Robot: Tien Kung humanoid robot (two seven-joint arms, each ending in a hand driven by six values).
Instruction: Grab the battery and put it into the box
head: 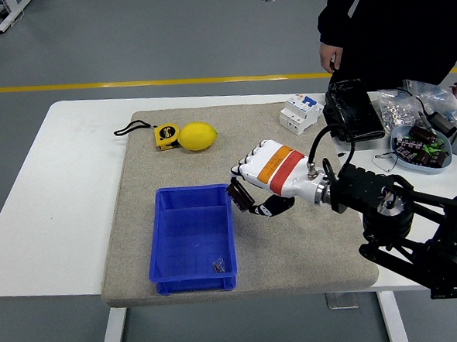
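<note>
My right hand (249,191), white with an orange band, is curled around a dark cylindrical battery (238,194). It holds the battery above the grey mat (310,236), just beside the right rim of the blue box (165,245). The box stands on the front of the mat, and a small dark item (217,265) lies in its near right corner. My left arm is out of view.
A lemon (198,136) and a yellow tape measure (165,136) lie at the back left of the mat. A white breaker (300,112), a black device (353,111) and a bowl of parts (421,145) stand at the back right. A person stands behind, one hand (330,57) hanging near the table.
</note>
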